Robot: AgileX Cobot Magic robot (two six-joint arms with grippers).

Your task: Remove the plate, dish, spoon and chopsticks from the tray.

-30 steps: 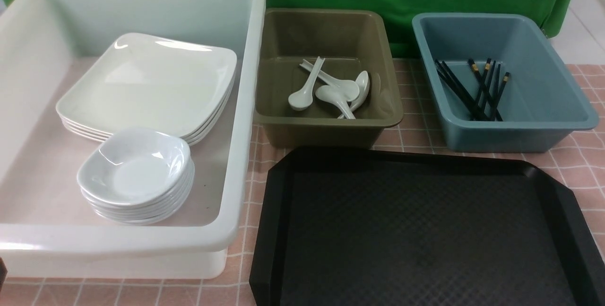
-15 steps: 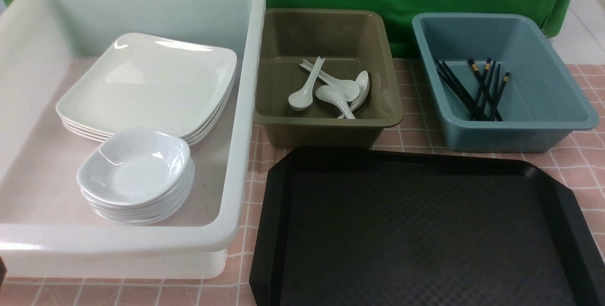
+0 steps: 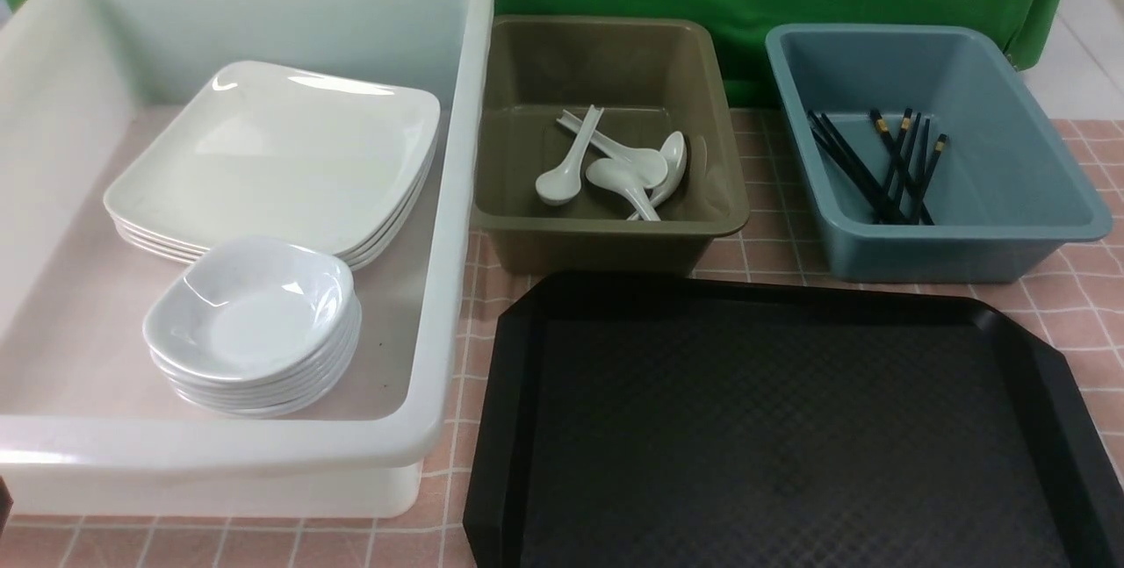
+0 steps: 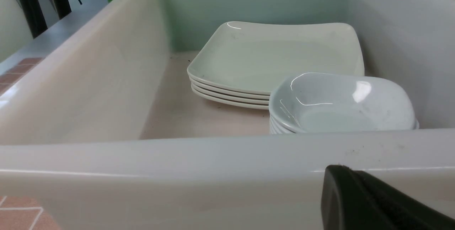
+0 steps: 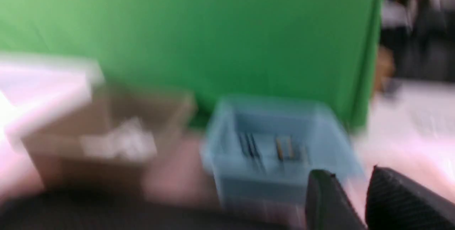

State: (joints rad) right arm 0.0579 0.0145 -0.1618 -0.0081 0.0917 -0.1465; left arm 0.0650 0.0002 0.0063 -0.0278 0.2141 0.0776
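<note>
Front view: my black tray point(image 3: 781, 427) is bare; plates point(image 3: 281, 155) and dishes point(image 3: 250, 318) are stacked in the white tub point(image 3: 457, 199), spoons point(image 3: 615, 168) in the olive tub point(image 3: 606, 239), chopsticks point(image 3: 878, 164) in the blue tub point(image 3: 931, 243). That glossy ware looks slippery and breakable; I'd take rims.

Left wrist: two black fingers show outside the tub wall, shut together.

Right wrist: blurred; the right gripper point(image 5: 355, 198) is slightly parted, holding nothing.

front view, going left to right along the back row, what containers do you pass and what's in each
White tub holding a stack of plates and a stack of small dishes → olive tub with spoons → blue tub with chopsticks.
</note>
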